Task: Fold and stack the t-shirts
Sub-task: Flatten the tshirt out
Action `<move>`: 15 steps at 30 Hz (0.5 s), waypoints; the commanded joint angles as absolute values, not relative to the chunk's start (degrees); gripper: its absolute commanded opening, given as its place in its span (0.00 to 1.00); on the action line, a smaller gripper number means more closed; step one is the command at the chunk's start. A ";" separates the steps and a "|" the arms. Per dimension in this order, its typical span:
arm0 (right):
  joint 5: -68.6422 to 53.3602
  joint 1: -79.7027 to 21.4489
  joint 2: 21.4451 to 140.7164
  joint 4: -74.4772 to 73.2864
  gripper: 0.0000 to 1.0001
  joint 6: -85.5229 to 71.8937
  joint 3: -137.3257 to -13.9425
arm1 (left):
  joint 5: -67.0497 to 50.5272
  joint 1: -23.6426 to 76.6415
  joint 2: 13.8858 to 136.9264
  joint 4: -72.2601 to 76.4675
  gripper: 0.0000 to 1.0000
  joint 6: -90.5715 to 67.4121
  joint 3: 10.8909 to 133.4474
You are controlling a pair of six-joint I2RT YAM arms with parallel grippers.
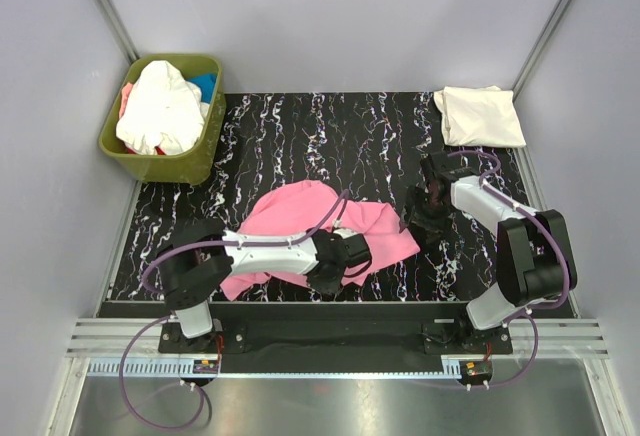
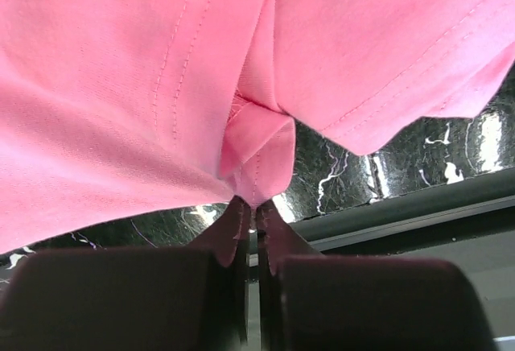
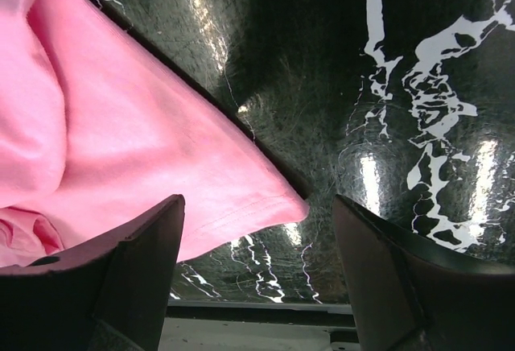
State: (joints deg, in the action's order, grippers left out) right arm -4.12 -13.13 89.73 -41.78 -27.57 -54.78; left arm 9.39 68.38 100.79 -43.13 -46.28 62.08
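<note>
Left fingers (image 2: 232, 232) pinch one pink t-shirt (image 1: 300, 211); one cream t-shirt (image 1: 480, 116) apart.

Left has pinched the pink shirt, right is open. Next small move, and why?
Probably close the right fingers. They stand open on either side of a hem corner of the bright pink cotton t-shirt, while the left fingers are shut on a fold of it. With both holding, the arms could lift and spread it.

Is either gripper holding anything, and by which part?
The left gripper pinches a bunched fold of the pink t-shirt; the right gripper is open, holding nothing.
</note>
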 commanded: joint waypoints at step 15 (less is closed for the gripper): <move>-8.35 -12.92 80.07 -39.47 0.71 -37.08 -43.86 | 16.17 49.59 71.20 -54.13 0.00 -41.49 61.96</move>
State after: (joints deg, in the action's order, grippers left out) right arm -7.14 -13.06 80.95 -41.56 -33.98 -45.25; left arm 14.94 52.77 74.78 -50.46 -44.29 59.88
